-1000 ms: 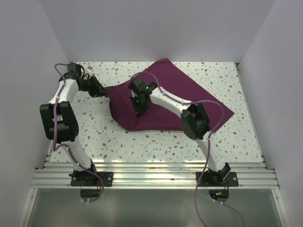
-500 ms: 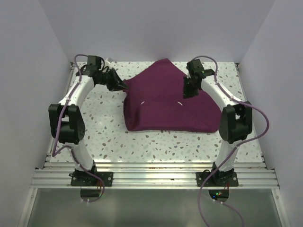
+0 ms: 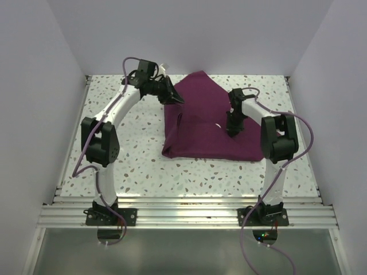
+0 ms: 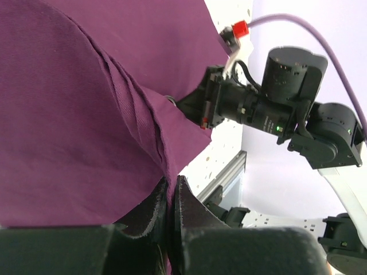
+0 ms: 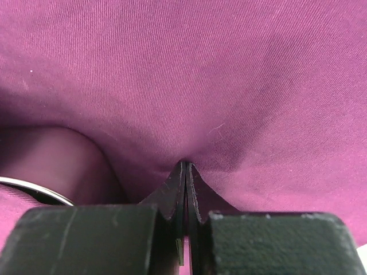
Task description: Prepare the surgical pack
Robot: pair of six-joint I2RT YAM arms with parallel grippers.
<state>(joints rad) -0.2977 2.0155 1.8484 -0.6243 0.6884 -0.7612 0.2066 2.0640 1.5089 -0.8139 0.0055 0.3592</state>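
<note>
**Left gripper clamped on the half-folded cloth, right one pressing on it**

I see the white speckled table (image 3: pixel 143 169) carrying the deep purple-maroon cloth surgical pack (image 3: pixel 200 143). It lies right of centre, toward the back wall, its left side doubled over. My left gripper (image 3: pixel 174 97) is clamped on the cloth's raised left edge. My right gripper (image 3: pixel 232 129), fingers pressed together, presses down mid-sheet.

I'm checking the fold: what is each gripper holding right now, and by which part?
Only the left one holds the purple cloth. The left gripper pinches a folded edge on its left side; the right gripper holds nothing and presses down nearer its middle.
</note>
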